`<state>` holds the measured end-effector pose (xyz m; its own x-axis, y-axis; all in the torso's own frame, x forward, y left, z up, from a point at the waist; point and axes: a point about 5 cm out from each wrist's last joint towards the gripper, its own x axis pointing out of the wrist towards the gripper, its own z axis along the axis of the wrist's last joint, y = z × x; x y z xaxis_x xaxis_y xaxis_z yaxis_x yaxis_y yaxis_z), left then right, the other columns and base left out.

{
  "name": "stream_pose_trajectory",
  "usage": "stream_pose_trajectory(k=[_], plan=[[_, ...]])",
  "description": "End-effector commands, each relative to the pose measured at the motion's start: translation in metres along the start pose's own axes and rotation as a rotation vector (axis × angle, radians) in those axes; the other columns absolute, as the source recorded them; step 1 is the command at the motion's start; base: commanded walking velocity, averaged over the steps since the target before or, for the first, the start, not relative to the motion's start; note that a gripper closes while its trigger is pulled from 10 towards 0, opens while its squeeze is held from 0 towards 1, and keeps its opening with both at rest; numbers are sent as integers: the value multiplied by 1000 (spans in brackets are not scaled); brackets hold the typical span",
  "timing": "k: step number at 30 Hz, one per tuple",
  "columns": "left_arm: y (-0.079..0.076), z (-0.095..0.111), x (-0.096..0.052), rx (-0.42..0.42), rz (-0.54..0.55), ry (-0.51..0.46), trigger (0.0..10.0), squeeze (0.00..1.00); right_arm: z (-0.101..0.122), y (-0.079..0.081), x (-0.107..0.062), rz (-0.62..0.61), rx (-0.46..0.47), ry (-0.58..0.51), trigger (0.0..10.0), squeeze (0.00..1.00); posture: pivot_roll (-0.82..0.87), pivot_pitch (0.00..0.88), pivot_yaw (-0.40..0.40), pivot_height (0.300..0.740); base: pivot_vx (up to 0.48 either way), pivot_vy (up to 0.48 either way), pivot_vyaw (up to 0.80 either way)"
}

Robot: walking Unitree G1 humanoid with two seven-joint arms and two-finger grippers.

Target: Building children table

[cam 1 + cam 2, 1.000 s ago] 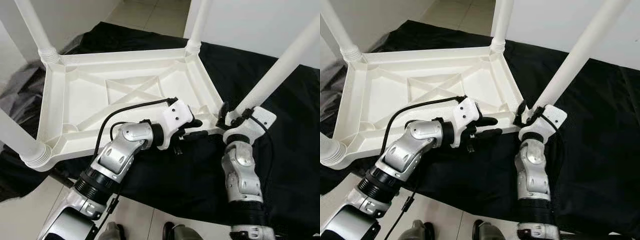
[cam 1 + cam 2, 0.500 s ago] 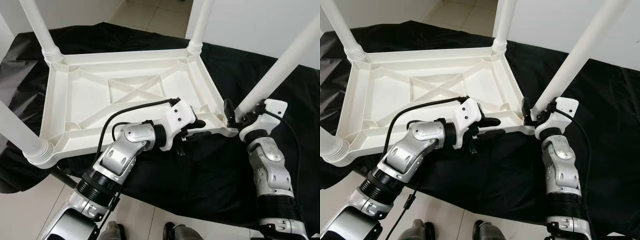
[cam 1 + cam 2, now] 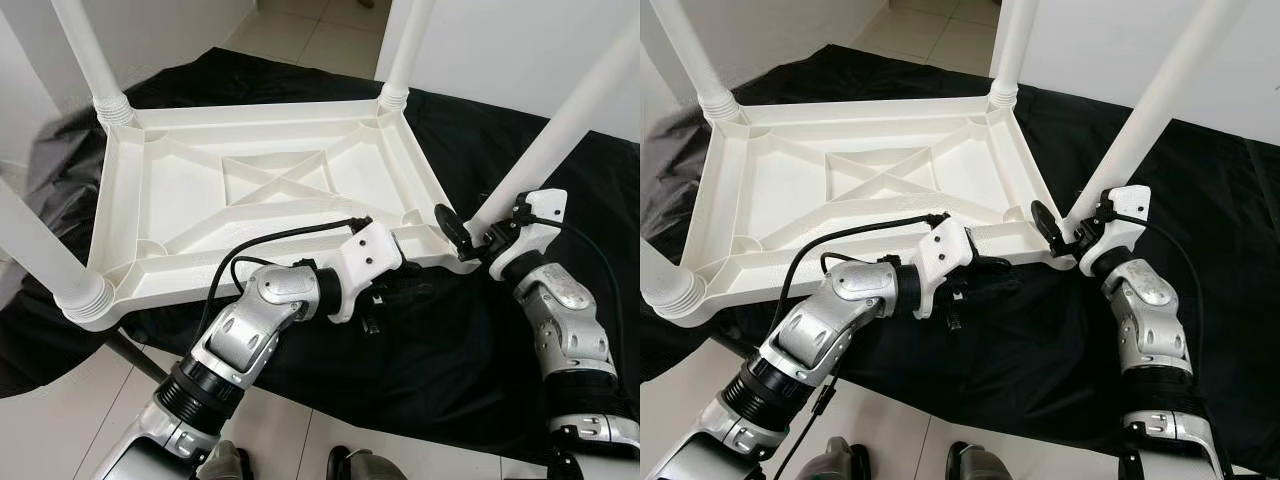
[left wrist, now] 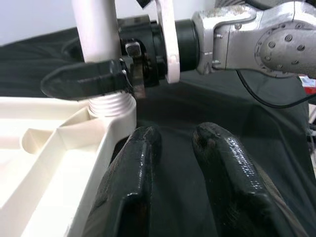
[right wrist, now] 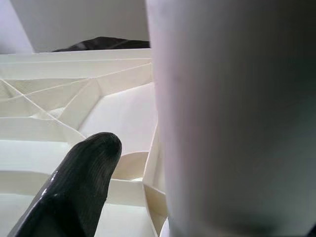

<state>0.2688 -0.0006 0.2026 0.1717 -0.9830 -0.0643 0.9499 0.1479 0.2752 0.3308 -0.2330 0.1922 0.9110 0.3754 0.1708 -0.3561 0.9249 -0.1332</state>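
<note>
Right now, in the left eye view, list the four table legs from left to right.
Near-left leg → far-left leg → far-right leg → near-right leg, with the right claw at its base.

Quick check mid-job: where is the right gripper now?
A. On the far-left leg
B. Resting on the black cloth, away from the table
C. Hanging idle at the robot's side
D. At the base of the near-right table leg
D: the right gripper straddles the near-right table leg just above its threaded socket.
</note>
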Motion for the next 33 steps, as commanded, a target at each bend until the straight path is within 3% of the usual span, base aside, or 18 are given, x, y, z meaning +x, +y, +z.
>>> stream_pose_trajectory(k=[1,2,13,14,19,24,27,33], plan=[[-5,-2,3,-17,-3,5,10000,0,1,-3,-1,10,-4,0,7725,0,43,137,-54,740,0,0,0],[-6,-2,3,-18,-4,5,10000,0,1,-4,-1,21,-11,3,0,0,43,137,-54,740,0,0,0],[-9,-3,4,-30,1,8,10000,0,-16,-6,-13,68,26,91,0,0,36,142,-58,740,0,0,0],[-9,-3,4,-33,2,9,10000,0,-17,-6,-14,64,22,96,10000,0,33,143,-59,740,0,0,0],[-10,-3,3,-34,2,9,10000,0,-17,-3,-14,19,39,103,10000,0,33,147,-62,740,0,0,0],[-11,-3,3,-38,5,7,10000,0,-22,10,-15,-165,71,125,10000,0,23,155,-63,740,0,0,0],[-11,-3,3,-40,4,6,10000,0,-23,14,-16,-186,60,127,10000,0,23,154,-62,740,0,0,0],[-13,-5,3,-49,-1,10,10000,0,-22,37,-18,-254,123,128,10000,0,17,155,-68,740,0,0,0]])
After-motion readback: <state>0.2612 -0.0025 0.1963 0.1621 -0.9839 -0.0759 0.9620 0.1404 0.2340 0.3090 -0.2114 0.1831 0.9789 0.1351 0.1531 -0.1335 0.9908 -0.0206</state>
